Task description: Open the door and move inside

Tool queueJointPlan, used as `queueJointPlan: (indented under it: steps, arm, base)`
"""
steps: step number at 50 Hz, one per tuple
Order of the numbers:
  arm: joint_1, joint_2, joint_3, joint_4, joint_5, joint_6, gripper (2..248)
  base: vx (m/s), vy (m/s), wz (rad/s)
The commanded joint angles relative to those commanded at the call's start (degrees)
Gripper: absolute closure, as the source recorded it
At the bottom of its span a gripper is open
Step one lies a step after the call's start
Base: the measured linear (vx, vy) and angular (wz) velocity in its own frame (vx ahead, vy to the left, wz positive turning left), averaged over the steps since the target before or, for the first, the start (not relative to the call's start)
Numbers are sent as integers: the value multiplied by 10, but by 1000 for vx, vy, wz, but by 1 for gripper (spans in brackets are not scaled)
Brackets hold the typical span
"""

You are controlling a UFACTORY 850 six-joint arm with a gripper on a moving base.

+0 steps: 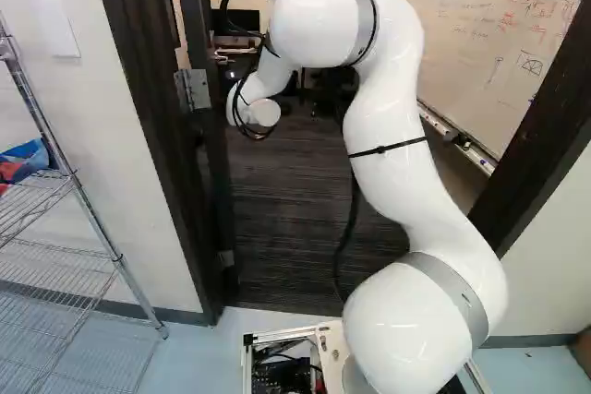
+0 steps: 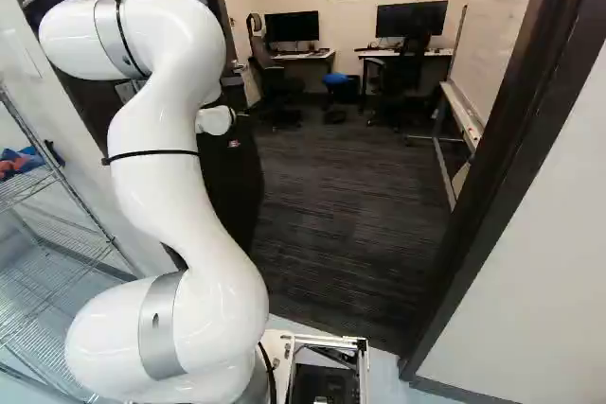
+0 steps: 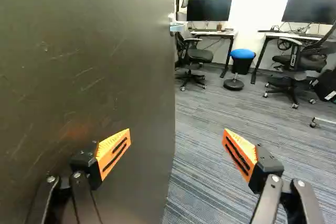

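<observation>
Door, one, is standing open inward at the left side of the doorway in the left base view; two hinges are showing on that side, the upper hinge and the lower hinge. In the wrist view its dark panel is filling the space beside and ahead of one finger, its free edge running along between the two fingers. Scratches are marking its face.

Hand, one: its two fingers are standing wide apart, each showing one orange pad. Whether the nearer finger is touching the panel, I cannot tell.

Arm, one, is rising from the base and reaching into the doorway; two black straps are circling it.

Room beyond: two tabletops, the nearer-to-door one and the other, are standing near the far wall, each bearing one monitor. Two office chairs are standing by them, with one blue-topped stool between. One whiteboard is lining the right side, carrying red and dark writing. Outside, one wire shelf is standing left of the doorway, holding blue and red material.
</observation>
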Motion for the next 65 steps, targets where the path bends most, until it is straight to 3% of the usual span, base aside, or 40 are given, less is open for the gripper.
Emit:
queueJointPlan:
  steps: [29, 65]
  arm:
    - [-28, 25, 33, 0, 0, 0, 3]
    - [-57, 116, 152, 0, 0, 0, 3]
  base:
    - [0, 0, 0]
    - [0, 0, 0]
